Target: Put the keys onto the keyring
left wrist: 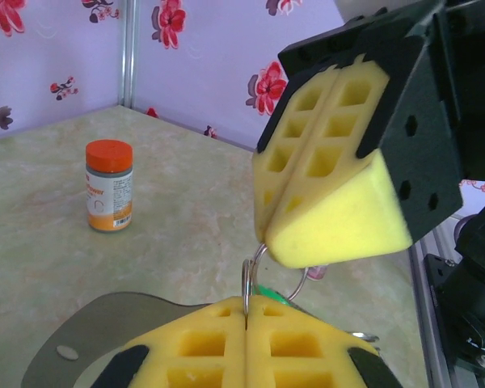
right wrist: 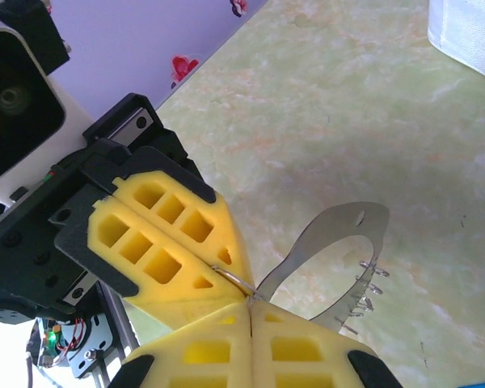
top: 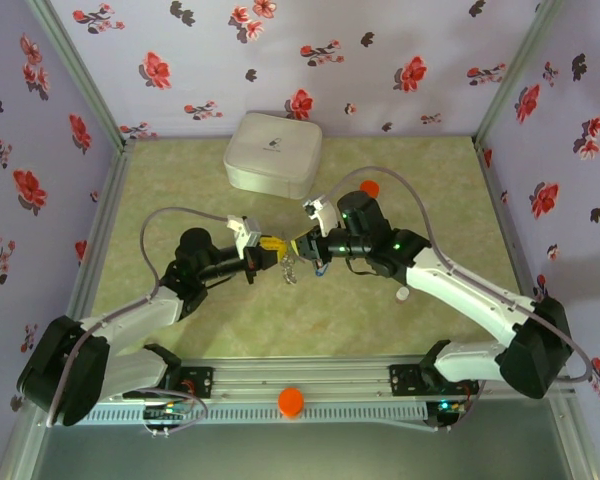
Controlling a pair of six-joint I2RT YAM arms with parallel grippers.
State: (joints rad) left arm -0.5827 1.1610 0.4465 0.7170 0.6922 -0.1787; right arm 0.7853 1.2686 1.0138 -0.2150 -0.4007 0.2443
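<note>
Over the middle of the table my left gripper (top: 270, 250) and right gripper (top: 302, 248) meet tip to tip. Both are shut on the keyring (left wrist: 248, 279), here a thin silver wire ring. In the left wrist view the ring rises out of the seam of the left gripper (left wrist: 246, 311) into the yellow tips of the right gripper (left wrist: 268, 242). A green key head (left wrist: 273, 292) shows just behind the ring. In the right wrist view the keyring (right wrist: 236, 280) bridges the right gripper (right wrist: 250, 311) and the left gripper (right wrist: 226, 271). Small metal pieces (top: 288, 270) dangle below the tips. The blue key shows below the right gripper in the top external view.
An orange-capped bottle (left wrist: 109, 186) stands on the table behind the right arm (top: 369, 188). A white square box (top: 273, 152) sits at the back. A small white cap (top: 403, 294) lies by the right forearm, and an orange cap (top: 291, 400) sits on the front rail.
</note>
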